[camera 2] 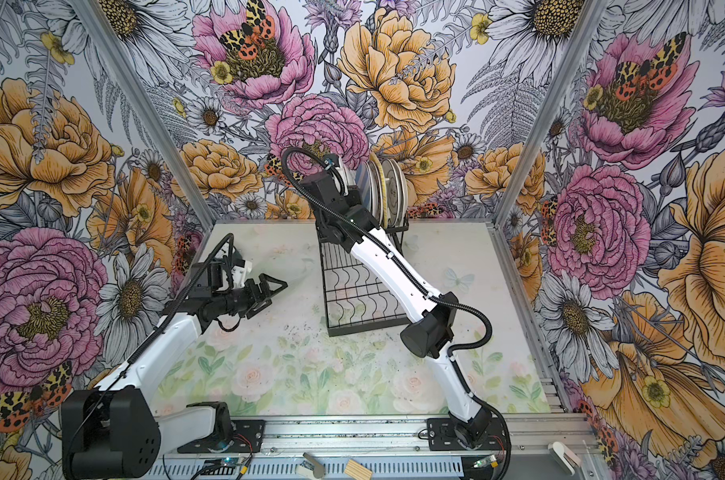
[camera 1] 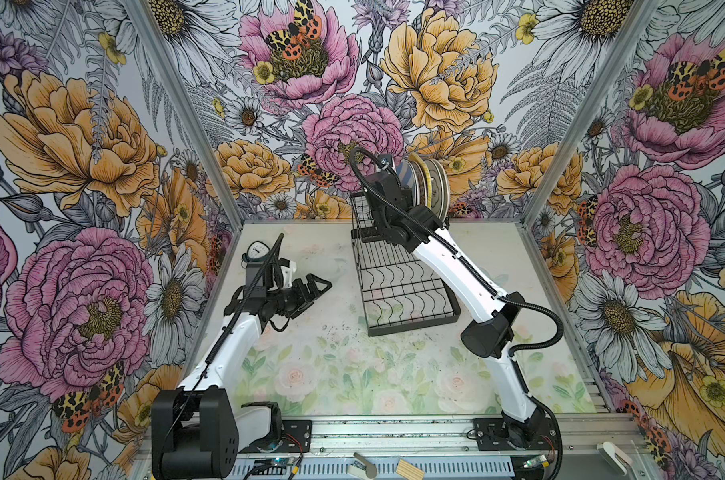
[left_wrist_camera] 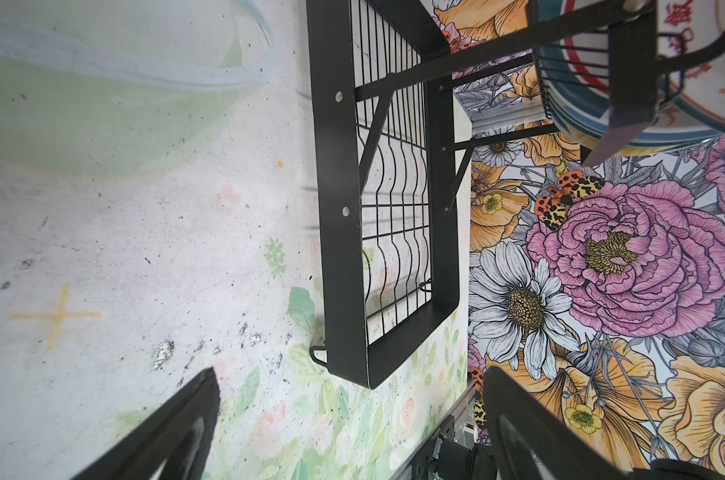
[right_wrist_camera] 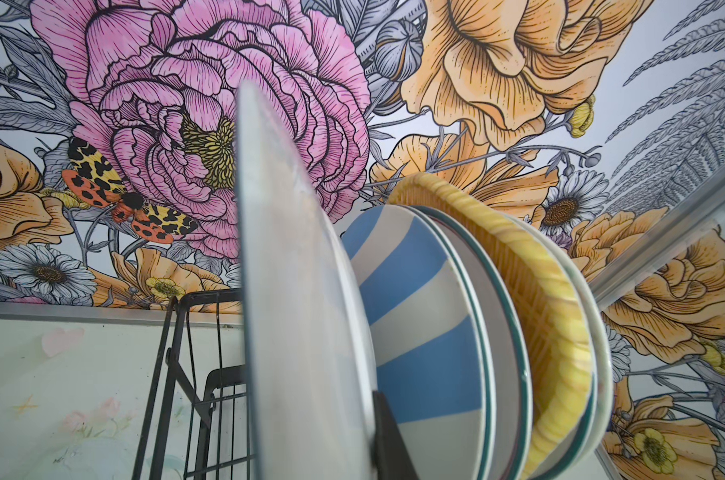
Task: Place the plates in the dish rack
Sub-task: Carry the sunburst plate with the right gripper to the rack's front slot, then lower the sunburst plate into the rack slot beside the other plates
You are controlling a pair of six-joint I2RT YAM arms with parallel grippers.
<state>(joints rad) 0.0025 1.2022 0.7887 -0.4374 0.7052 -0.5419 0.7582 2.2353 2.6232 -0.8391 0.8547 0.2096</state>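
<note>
The black wire dish rack point(camera 1: 414, 328) point(camera 2: 365, 328) stands at the middle back of the table, its wavy lower tray bare. Several plates point(camera 1: 433, 183) point(camera 2: 389, 187) stand on edge on its raised shelf, among them a blue-and-white striped plate point(right_wrist_camera: 419, 316) and a yellow woven-look plate point(right_wrist_camera: 551, 316). My right gripper point(right_wrist_camera: 352, 440) is shut on a plain white plate point(right_wrist_camera: 302, 291), held upright just beside the striped one; one finger is hidden behind it. My left gripper point(camera 1: 318, 293) point(left_wrist_camera: 350, 399) hovers open over the table, left of the rack point(left_wrist_camera: 340, 208), holding nothing.
A small clock with a white face point(camera 1: 257, 249) sits at the back left, behind the left arm. Flowered walls close in the back and both sides. The right arm stretches over the rack's lower tray. Small loose parts point(camera 1: 408, 469) lie on the front rail.
</note>
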